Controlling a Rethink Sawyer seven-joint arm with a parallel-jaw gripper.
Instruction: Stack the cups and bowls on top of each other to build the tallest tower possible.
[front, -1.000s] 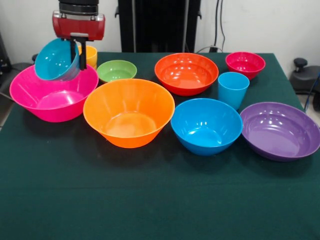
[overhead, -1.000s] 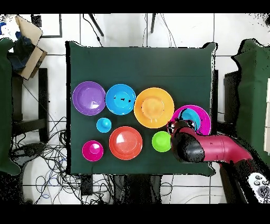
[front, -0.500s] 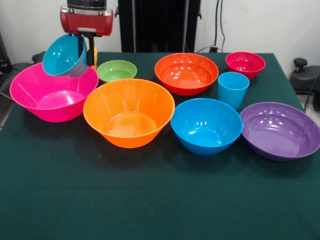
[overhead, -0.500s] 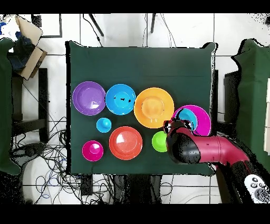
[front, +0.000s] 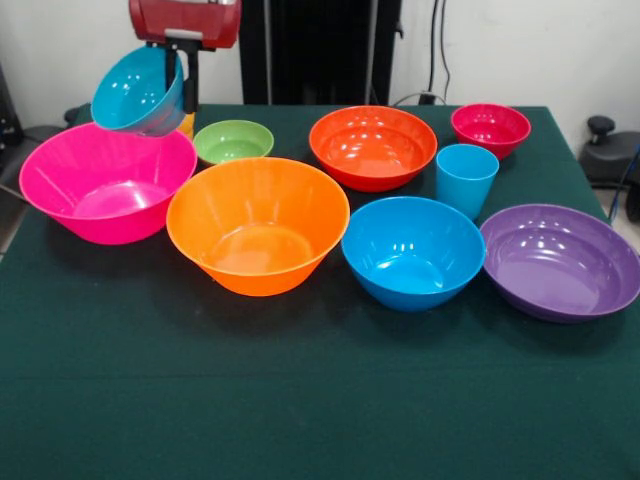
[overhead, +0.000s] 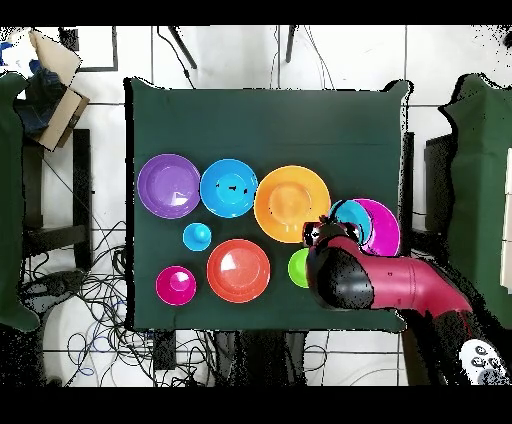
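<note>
My gripper (front: 180, 84) is shut on the rim of the small teal bowl (front: 137, 92), which hangs tilted above the far edge of the large pink bowl (front: 105, 185). In the overhead view the teal bowl (overhead: 350, 214) shows between the pink bowl (overhead: 384, 226) and the large orange bowl (overhead: 292, 203). The orange bowl (front: 258, 225) stands right of the pink one. A sliver of the yellow-orange cup (front: 187, 123) shows behind the teal bowl. The light blue cup (front: 466, 177) stands upright between the red-orange bowl (front: 372, 146) and the blue bowl (front: 413, 251).
A small green bowl (front: 233, 140) sits just right of the gripper. A small magenta bowl (front: 490, 128) and a purple bowl (front: 560, 260) stand at the right. The red arm (overhead: 395, 285) covers part of the green bowl (overhead: 297, 268) from above.
The gripper has risen with the teal bowl and shifted a little right in the front view, lifting it off the pink bowl. The other bowls and cups have not moved.
</note>
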